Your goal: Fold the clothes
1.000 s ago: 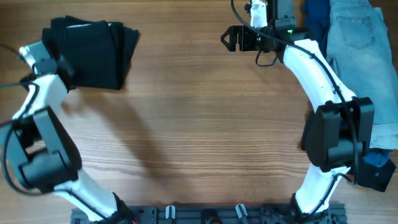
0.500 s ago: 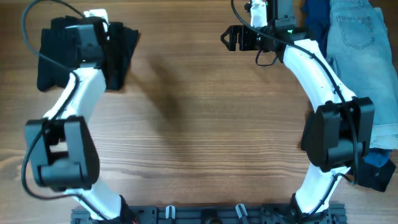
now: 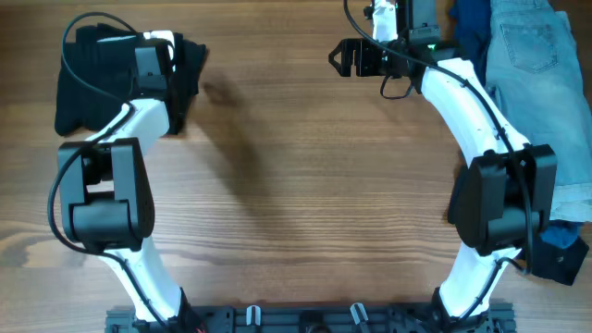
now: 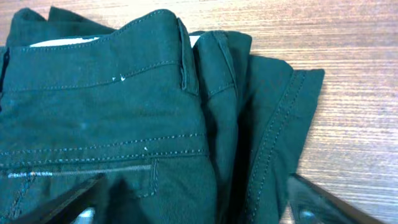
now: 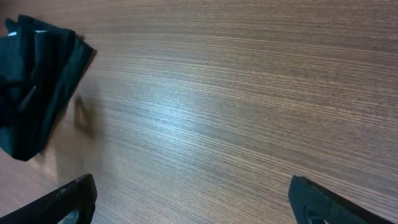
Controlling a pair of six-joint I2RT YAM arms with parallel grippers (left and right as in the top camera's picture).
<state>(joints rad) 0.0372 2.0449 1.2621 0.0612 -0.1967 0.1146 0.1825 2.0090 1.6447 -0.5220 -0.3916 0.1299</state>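
Observation:
The black shorts [image 3: 102,79] lie folded at the table's far left; the left wrist view shows their waistband and stitched seams [image 4: 124,112] close up. My left gripper [image 3: 151,67] hovers right over them, open and empty, its fingers [image 4: 193,208] spread at the frame's lower corners. My right gripper [image 3: 342,57] is open and empty over bare wood at the far centre-right [image 5: 193,202], and the black shorts show far off in its view [image 5: 37,81]. Light-blue denim shorts [image 3: 536,46] and a dark blue garment [image 3: 470,28] lie at the far right.
The wooden table [image 3: 305,185] spans the view. More cloth, pale [image 3: 575,199] and blue [image 3: 562,252], hangs at the right edge beside the right arm's base. A rail [image 3: 305,319] with both arm bases runs along the front edge.
My left arm has swung from the left side of the black shorts to right over them. The right arm has not moved.

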